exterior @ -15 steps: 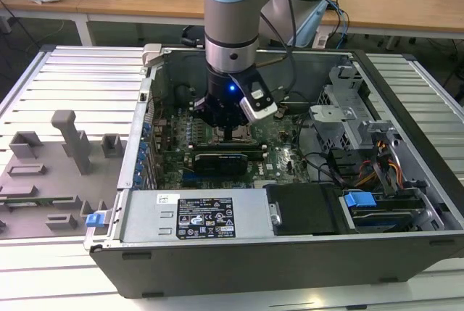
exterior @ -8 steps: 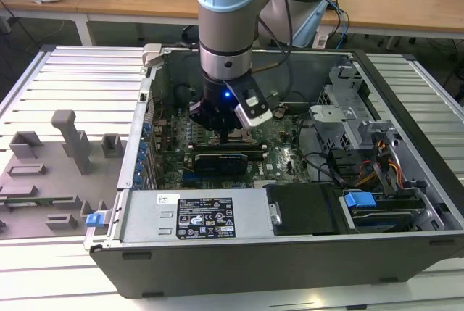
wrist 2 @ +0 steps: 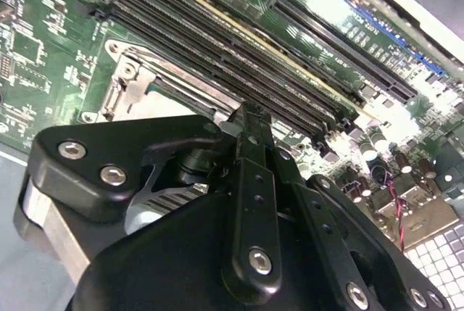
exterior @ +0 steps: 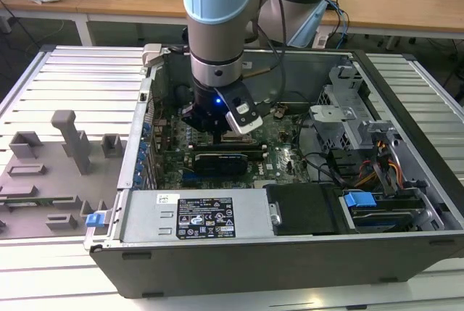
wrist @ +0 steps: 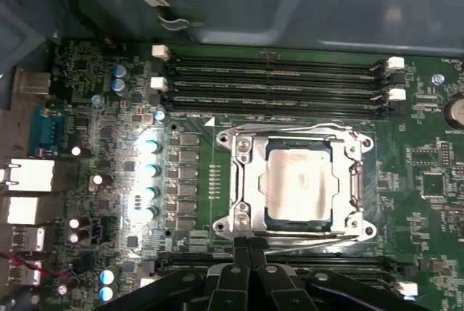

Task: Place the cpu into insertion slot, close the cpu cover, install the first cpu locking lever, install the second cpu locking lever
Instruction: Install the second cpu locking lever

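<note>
hidden: in the exterior view the arm [exterior: 217, 28] stands over the motherboard [exterior: 283, 155] and covers the socket area; the far end of the computer case [exterior: 239, 253] is cut off by the arm's bulk.
cut off: in the second wrist view the gripper's black body blocks most of the insertion slot [wrist 2: 138, 90], leaving a corner of its metal surround in sight.
hard to make out: the locking levers [wrist: 290, 127] show as thin bright wires along the socket's edges in the first wrist view; whether each is latched under its hook i cannot tell.
cpu: the cpu [wrist: 299, 184] lies flat inside the insertion slot [wrist: 246, 213], silver top up, square to the socket.
cpu cover: the cpu cover [wrist: 355, 180] lies down flat around the cpu, its window framing the chip.
gripper: the gripper [wrist: 249, 242] has its two fingertips pressed together with no gap and nothing between them, seen in both wrist views [wrist 2: 250, 119].
cpu relative to gripper: the fingertips sit at the socket edge on the side away from the first bank of memory slots [wrist: 275, 83], just beside the lever wire there; the cpu lies just past that edge, apart from the fingertips.
around the socket: long black memory slots run on both sides of the insertion slot.
</note>
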